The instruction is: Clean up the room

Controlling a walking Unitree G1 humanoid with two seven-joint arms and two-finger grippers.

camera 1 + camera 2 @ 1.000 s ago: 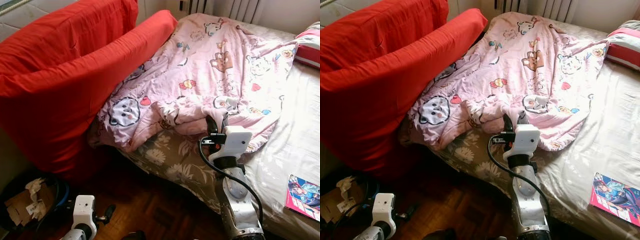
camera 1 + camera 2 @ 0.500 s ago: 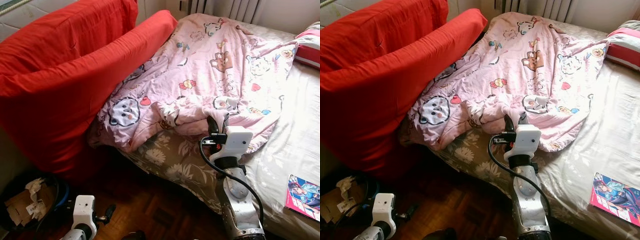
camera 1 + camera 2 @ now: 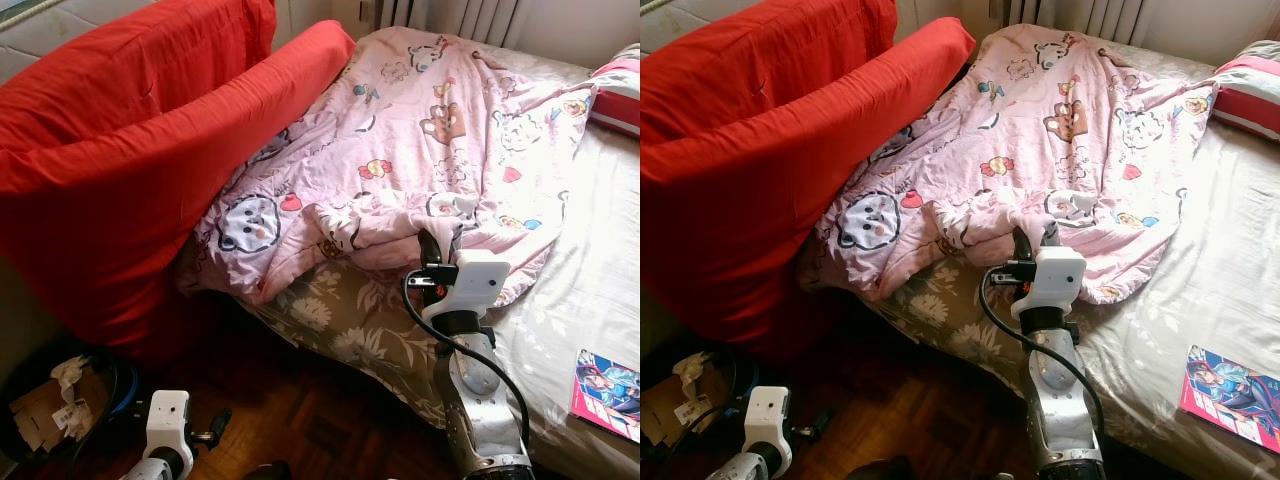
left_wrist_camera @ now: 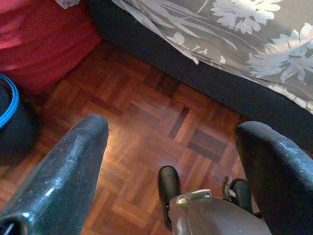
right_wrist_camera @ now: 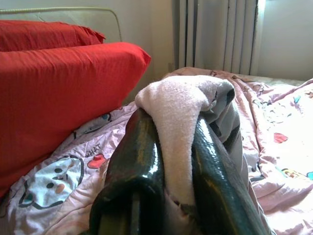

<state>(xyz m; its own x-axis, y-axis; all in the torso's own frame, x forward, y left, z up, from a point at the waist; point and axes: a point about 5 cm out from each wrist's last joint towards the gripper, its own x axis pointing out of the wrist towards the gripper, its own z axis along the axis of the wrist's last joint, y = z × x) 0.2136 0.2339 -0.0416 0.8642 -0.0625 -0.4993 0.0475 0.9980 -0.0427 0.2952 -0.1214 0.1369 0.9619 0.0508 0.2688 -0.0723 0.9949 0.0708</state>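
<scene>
A dark bin [image 3: 45, 400] on the floor holds cardboard scraps; the left claw [image 4: 171, 161] hangs above the parquet, fingers apart; red pillows [image 3: 120, 150] lean beside the pink duvet [image 3: 430, 150] on the bed; the right claw [image 5: 168, 161] is clamped on the duvet's front fold

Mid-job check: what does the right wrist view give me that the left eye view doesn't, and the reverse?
Right wrist view: the right gripper shut on a fold of the pink blanket.

Left eye view: the magazine on the bed sheet, the left gripper hanging low over the wooden floor, and the bin.

Both: the blanket and red cushions.
</scene>
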